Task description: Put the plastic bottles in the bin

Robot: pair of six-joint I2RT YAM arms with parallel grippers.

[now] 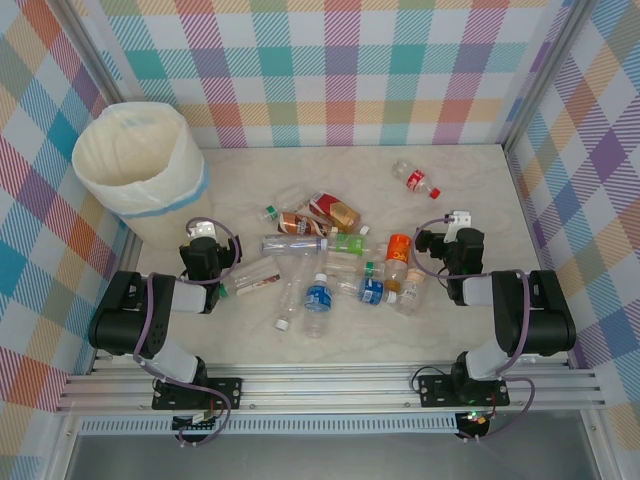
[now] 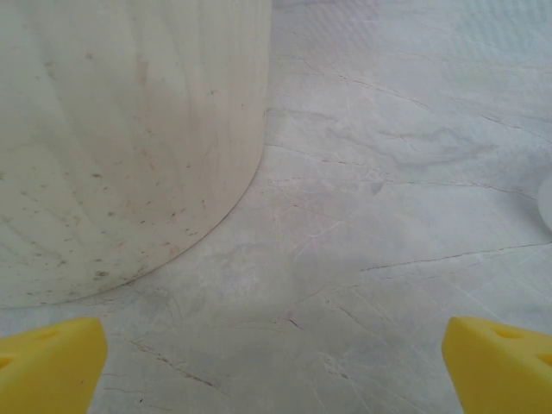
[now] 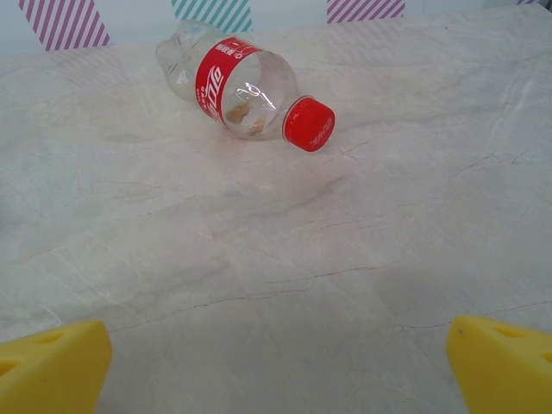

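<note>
The cream-white bin (image 1: 140, 160) with a pale blue band stands at the back left; its wall (image 2: 121, 147) rises close ahead in the left wrist view. Several plastic bottles lie heaped mid-table, among them a blue-labelled one (image 1: 318, 296), an orange-labelled one (image 1: 398, 250) and a green-labelled one (image 1: 345, 243). A red-labelled, red-capped bottle (image 1: 415, 178) (image 3: 237, 86) lies apart at the back right. My left gripper (image 1: 205, 240) (image 2: 276, 362) is open over bare table just right of the bin. My right gripper (image 1: 450, 237) (image 3: 280, 362) is open, empty, short of the red bottle.
Checked walls enclose the marble-look table (image 1: 480, 200) at the back and sides. A metal rail (image 1: 330, 385) runs along the near edge at the arm bases. The bottle heap lies between the two arms. A white rounded object (image 2: 546, 203) peeks in at the left wrist view's right edge.
</note>
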